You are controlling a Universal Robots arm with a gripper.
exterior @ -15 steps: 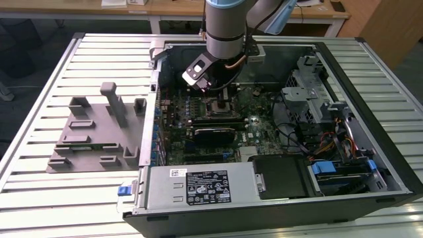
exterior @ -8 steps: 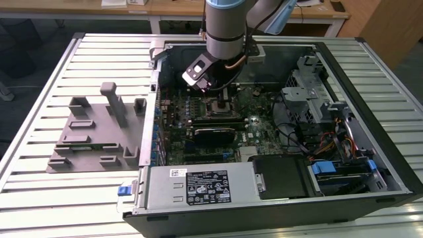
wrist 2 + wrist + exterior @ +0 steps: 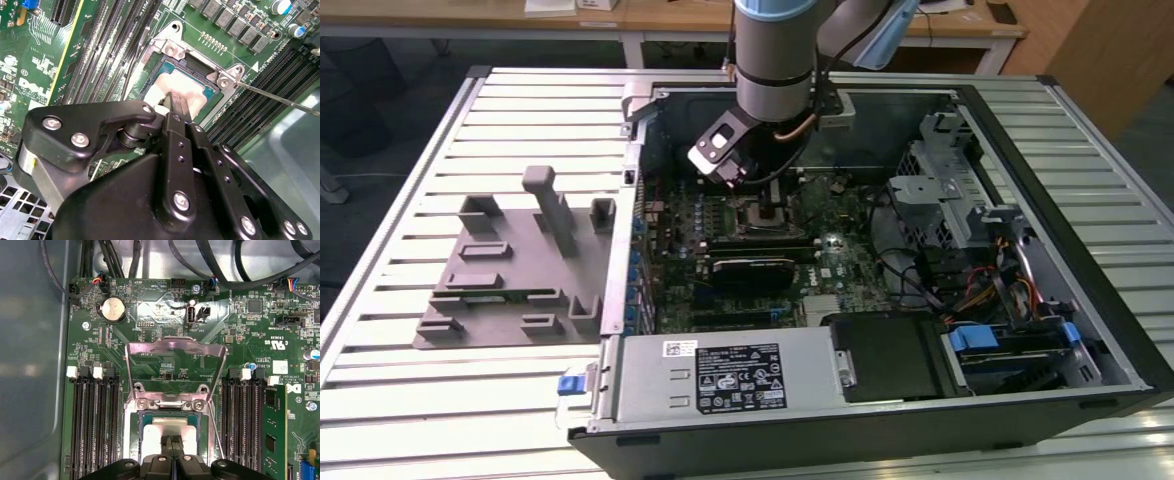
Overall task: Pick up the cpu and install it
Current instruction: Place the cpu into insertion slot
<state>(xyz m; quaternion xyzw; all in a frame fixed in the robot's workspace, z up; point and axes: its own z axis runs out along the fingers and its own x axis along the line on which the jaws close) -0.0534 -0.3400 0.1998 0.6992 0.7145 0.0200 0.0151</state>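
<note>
Motherboard, raised socket lid beside cpu

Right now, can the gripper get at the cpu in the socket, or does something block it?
Probably yes. The gripper is right over the cpu, its shut jaws at the silver top; the metal hold-down frame stands swung open, clear of it.

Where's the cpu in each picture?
First wrist view: the cpu is the shiny square inside the socket, right at the gripper tips.
Second wrist view: the shiny square just past the tips.
Exterior view: hard to make out, in the socket under the gripper.
Shared landmark: the socket.
</note>
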